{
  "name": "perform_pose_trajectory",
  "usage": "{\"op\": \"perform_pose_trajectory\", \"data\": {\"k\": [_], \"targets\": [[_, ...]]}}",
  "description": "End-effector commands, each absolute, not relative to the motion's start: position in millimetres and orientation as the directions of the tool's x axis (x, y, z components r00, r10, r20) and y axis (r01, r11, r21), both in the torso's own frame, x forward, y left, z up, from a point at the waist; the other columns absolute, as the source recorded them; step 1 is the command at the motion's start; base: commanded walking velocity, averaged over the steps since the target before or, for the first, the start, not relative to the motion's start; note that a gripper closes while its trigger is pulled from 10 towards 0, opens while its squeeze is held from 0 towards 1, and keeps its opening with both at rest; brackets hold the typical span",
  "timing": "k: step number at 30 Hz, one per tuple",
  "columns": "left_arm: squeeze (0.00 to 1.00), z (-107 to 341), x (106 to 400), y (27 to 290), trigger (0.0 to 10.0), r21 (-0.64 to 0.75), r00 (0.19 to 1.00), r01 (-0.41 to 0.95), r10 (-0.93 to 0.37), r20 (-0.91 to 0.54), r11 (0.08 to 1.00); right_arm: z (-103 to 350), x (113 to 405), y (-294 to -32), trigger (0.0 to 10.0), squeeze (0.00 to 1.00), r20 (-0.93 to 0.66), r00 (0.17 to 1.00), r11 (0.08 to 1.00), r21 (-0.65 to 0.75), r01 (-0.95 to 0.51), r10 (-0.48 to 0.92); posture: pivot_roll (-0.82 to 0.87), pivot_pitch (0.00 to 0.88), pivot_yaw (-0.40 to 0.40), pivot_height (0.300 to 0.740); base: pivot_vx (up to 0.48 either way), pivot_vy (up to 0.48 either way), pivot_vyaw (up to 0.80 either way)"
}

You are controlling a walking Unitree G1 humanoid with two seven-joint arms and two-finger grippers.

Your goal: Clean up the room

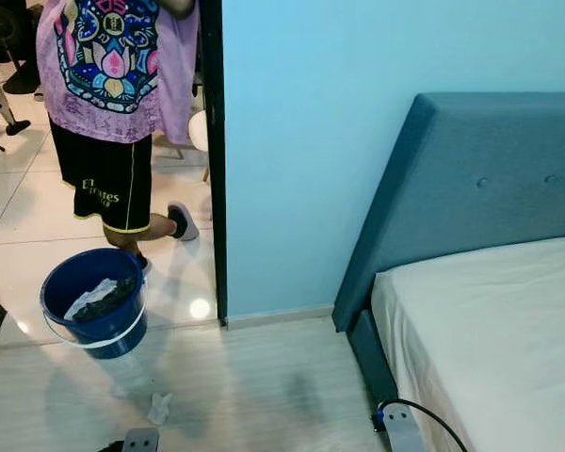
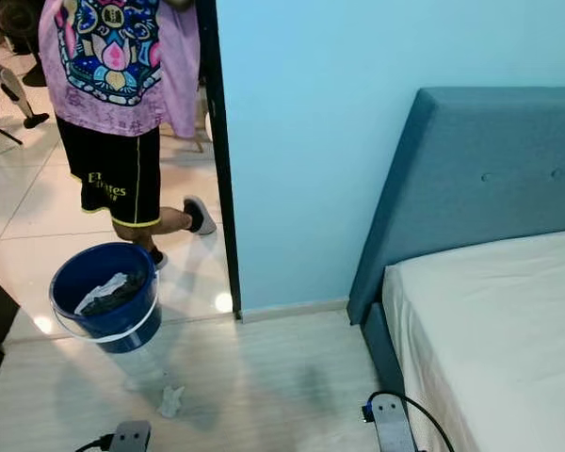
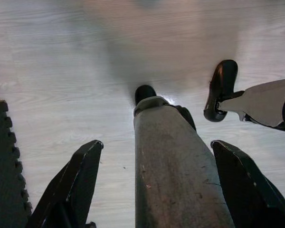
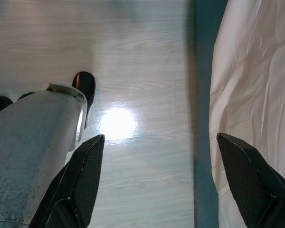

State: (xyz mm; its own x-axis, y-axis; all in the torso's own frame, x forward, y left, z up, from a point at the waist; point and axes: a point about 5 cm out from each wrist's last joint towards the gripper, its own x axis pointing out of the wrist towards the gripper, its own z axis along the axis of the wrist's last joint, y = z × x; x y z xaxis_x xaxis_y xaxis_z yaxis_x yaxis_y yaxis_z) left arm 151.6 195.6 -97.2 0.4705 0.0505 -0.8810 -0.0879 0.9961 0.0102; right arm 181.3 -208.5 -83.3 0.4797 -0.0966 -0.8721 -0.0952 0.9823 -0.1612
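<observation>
Bucket (image 1: 94,303) apart; both hands wide open, empty

- Home bedroom: bed (image 1: 494,330) with white sheet and blue padded headboard (image 1: 471,179) against a light blue wall (image 1: 311,141).
- Pale wood-look floor (image 1: 254,386) here, glossy white tiles past the doorway.
- Blue bucket (image 1: 96,299) holding cloth sits at the threshold.
- Person (image 1: 113,94) in shorts and print shirt stands in the doorway.

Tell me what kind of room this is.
Most likely a bedroom: a bed with a blue padded headboard stands against a light blue wall. A doorway beside it opens onto a tiled floor, where a person stands by a blue bucket.
</observation>
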Motion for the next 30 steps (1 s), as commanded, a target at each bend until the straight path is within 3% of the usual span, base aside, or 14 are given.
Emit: {"op": "perform_pose_trajectory", "data": {"k": [1, 3, 30], "targets": [[0.00, -99.7, 145.1, 196.6, 10.0, 0.025, 0.450, -0.086, 0.061, -0.891, 0.996, -83.3, 180.6, -210.5, 10.0, 0.00, -0.873, 0.476, 0.982, -0.163, -0.091, -0.101, -0.12, 0.072, -0.082, 0.728, 0.000, 0.000, 0.00], [0.00, -99.7, 145.2, 196.8, 10.0, 0.027, 0.451, -0.088, 0.064, -0.890, 0.996, -83.2, 180.8, -210.4, 10.0, 0.00, -0.873, 0.477, 0.983, -0.162, -0.090, -0.100, -0.12, 0.071, -0.082, 0.728, 0.000, 0.000, -0.80], [0.00, -99.7, 145.6, 196.1, 10.0, 0.044, 0.447, -0.085, 0.078, -0.891, 0.995, -83.1, 181.4, -208.3, 10.0, 0.00, -0.868, 0.490, 0.978, -0.165, -0.128, -0.083, -0.12, 0.072, -0.087, 0.728, 0.000, 0.000, 0.00]]}}
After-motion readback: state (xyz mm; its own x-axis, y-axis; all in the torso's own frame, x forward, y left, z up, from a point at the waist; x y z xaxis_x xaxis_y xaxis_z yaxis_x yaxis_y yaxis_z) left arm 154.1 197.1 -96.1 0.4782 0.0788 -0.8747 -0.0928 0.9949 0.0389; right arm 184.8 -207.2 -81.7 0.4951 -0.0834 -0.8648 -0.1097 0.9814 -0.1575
